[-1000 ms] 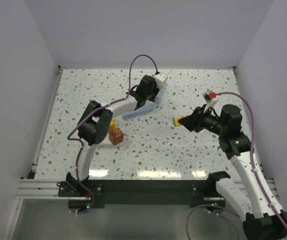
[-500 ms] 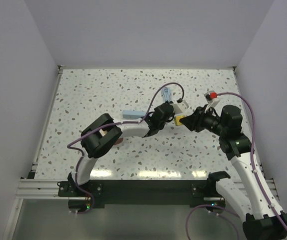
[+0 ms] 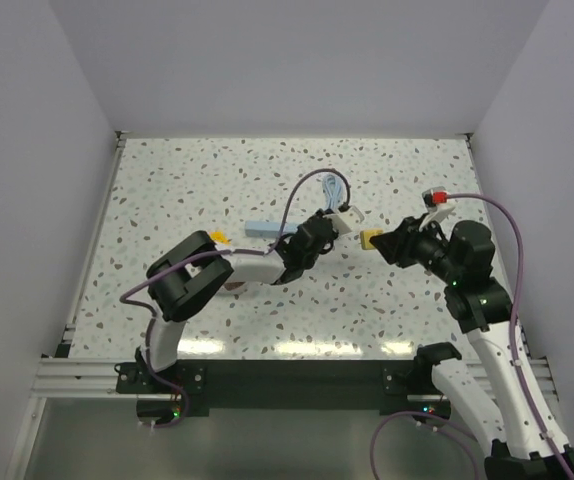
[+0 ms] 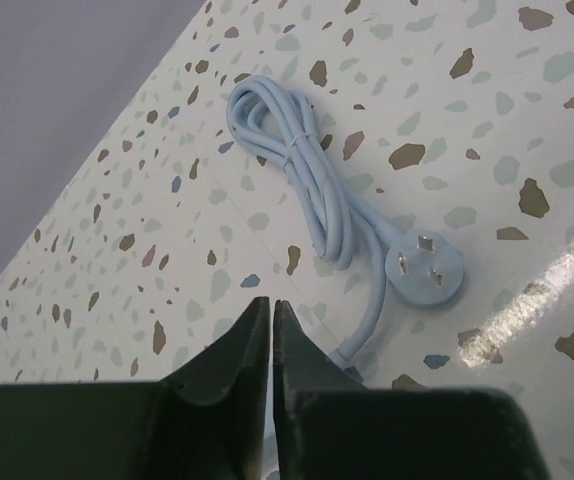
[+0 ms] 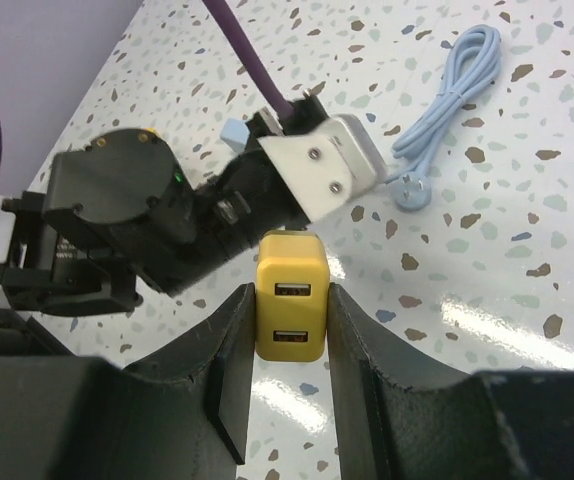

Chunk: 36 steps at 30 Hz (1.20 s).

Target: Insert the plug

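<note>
**Top view.** Shows both arms over the speckled table (image 3: 167, 200). Places the left gripper (image 3: 335, 226) at frame centre, just below a coiled blue cable (image 3: 334, 188). Places the right gripper (image 3: 377, 241) just right of it, pinching a yellow adapter (image 3: 370, 240). Shows a pale blue strip (image 3: 264, 228) left of centre, partly behind the left arm (image 3: 257, 262). Too coarse to settle how the left jaws stand.

**Left wrist view.** Resolves what the top view cannot: fingers (image 4: 237, 350) pressed together at lower centre, nothing between them. Puts the plug (image 4: 425, 272) right of centre, flat on the table, three pins facing up, apart from the fingertips. Traces the cable from the plug up to a tied coil at upper centre.

**Right wrist view.** Gives the only close look at the adapter: upright at frame centre, clamped on both sides by the two fingers, two USB ports toward the camera. Shows the left arm beyond it, filling the left half of the frame. Shows cable and plug lying on the table at upper right, clear of both grippers.
</note>
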Each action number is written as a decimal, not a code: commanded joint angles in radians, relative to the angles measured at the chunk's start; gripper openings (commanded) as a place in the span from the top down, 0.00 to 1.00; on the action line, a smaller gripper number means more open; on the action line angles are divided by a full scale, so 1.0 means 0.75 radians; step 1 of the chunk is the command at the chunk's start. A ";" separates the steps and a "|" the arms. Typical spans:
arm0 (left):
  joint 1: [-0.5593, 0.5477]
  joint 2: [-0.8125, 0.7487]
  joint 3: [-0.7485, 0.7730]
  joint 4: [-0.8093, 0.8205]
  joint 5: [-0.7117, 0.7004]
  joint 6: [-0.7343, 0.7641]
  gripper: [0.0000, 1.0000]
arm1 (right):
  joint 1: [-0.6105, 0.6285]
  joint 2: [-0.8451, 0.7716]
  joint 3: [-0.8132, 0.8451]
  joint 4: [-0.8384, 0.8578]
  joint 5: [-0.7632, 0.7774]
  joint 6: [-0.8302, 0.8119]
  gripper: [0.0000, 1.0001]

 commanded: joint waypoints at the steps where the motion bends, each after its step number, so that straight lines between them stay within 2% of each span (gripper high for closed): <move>1: 0.122 -0.198 -0.081 0.095 0.234 -0.167 0.88 | -0.004 -0.029 0.037 0.010 0.046 -0.019 1.00; 3: 0.224 -0.286 -0.168 0.110 0.396 -0.206 0.61 | -0.006 -0.023 0.039 0.012 0.046 -0.021 1.00; 5: 0.292 -0.327 -0.220 0.134 0.539 -0.180 0.39 | -0.004 -0.019 0.042 0.018 0.034 -0.019 1.00; 6: 0.308 -0.327 -0.216 0.114 0.570 -0.176 0.18 | -0.004 -0.016 0.039 0.022 0.026 -0.014 1.00; 7: 0.323 -0.294 -0.192 0.077 0.599 -0.176 0.14 | -0.004 -0.008 0.037 0.030 0.010 -0.012 1.00; 11: 0.351 -0.137 0.037 -0.276 0.585 -0.174 0.11 | -0.004 0.010 0.031 0.045 -0.019 -0.006 1.00; 12: 0.349 -0.110 0.107 -0.317 0.567 -0.196 0.11 | -0.004 0.008 0.029 0.045 -0.023 -0.006 1.00; 17: 0.347 -0.055 0.142 -0.420 0.389 -0.433 0.11 | -0.004 0.020 0.015 0.057 -0.029 -0.006 1.00; 19: 0.349 -0.087 0.101 -0.432 0.338 -0.515 0.12 | -0.004 0.035 0.009 0.071 -0.043 -0.006 1.00; 20: 0.349 -0.114 0.065 -0.410 0.319 -0.617 0.12 | -0.004 0.053 0.007 0.073 -0.052 -0.006 1.00; 24: 0.343 -0.290 -0.211 -0.259 0.239 -0.781 0.08 | -0.004 0.080 -0.012 0.100 -0.070 0.006 1.00; 26: 0.345 -0.349 -0.263 -0.203 0.286 -0.759 0.05 | -0.002 0.090 -0.012 0.110 -0.093 0.008 1.00; 31: 0.345 -0.368 -0.267 -0.248 0.474 -0.626 0.05 | -0.004 0.082 -0.024 0.116 -0.105 0.014 1.00; 36: 0.351 -0.445 -0.349 -0.195 0.613 -0.603 0.04 | -0.004 0.080 -0.024 0.114 -0.103 0.012 1.00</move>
